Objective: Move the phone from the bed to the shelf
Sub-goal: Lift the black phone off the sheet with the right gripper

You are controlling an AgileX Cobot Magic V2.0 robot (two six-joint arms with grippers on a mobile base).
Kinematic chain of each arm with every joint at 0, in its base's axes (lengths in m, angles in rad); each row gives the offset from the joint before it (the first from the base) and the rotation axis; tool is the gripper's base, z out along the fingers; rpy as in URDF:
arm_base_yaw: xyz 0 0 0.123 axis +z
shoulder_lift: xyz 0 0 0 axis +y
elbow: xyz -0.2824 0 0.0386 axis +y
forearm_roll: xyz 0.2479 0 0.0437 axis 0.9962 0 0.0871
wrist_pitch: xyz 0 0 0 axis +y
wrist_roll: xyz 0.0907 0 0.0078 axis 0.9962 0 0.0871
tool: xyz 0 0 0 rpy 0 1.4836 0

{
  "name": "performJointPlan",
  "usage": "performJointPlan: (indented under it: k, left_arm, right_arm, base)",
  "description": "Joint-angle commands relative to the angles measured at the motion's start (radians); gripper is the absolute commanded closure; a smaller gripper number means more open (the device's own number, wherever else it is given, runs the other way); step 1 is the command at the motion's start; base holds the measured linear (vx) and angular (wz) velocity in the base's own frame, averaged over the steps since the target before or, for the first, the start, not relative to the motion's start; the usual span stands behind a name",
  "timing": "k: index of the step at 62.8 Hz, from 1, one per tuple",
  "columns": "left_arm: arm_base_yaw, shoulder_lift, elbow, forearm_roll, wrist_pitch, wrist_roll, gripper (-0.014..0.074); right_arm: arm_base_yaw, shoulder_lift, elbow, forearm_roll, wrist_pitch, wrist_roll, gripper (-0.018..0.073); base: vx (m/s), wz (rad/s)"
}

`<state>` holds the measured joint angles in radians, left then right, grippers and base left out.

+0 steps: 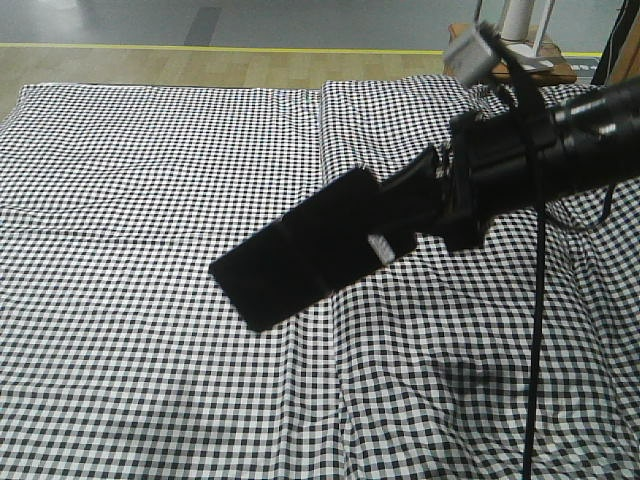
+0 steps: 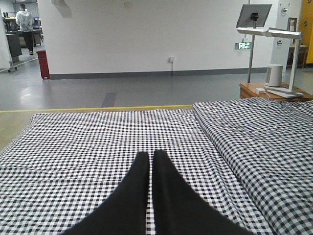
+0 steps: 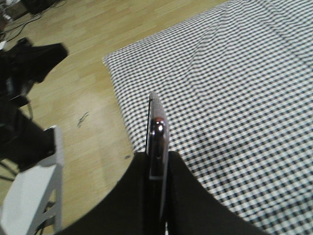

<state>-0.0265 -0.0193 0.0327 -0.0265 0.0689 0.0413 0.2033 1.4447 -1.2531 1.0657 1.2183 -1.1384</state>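
2 black fingers (image 3: 190, 196) of the right gripper (image 3: 156, 159) are clenched on the phone (image 3: 157, 127). In the right wrist view the phone stands edge-on between them, its thin pinkish rim toward the camera. Seen from the front, it is a glossy black slab with 1 crease across its middle. It is held in the air above the bed (image 1: 150, 180) and tilted, with its free end lower and pointing toward the bed's left side. The fingers grip its upper right end, beside a small white sticker (image 1: 381, 247). The right arm (image 1: 540, 150) reaches in over the bed's right edge.

The left gripper (image 2: 147, 156) hangs over the checked cloth with its 2 fingers pressed together and only a sliver of cloth showing between them; they grasp nothing.

Farther back, the seam (image 1: 325, 120) runs from the bed's near edge to its far edge. Past the far edge lie wooden flooring and a yellow floor line (image 2: 98, 108). A brown side table (image 2: 259, 90) stands off the far right corner, carrying a white lamp stand (image 2: 293, 54). A red bin (image 2: 43, 63) and a standing person (image 2: 23, 19) are well beyond, by the white wall.
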Motion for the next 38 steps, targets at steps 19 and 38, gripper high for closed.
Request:
performJointPlan:
  k: [19, 38]
  left_arm:
    - [0.002, -0.006, -0.024, -0.011, -0.075, -0.009, 0.0595]
    - [0.002, -0.006, -0.024, -0.011, -0.075, -0.009, 0.0595]
  right_arm:
    - [0.045, -0.232, 0.131, 0.217, 0.070, -0.060, 0.0562]
    - [0.045, -0.336, 0.131, 0.234, 0.070, -0.051, 0.0562]
  base:
    - [0.00, 0.00]
    - [0.00, 0.00]
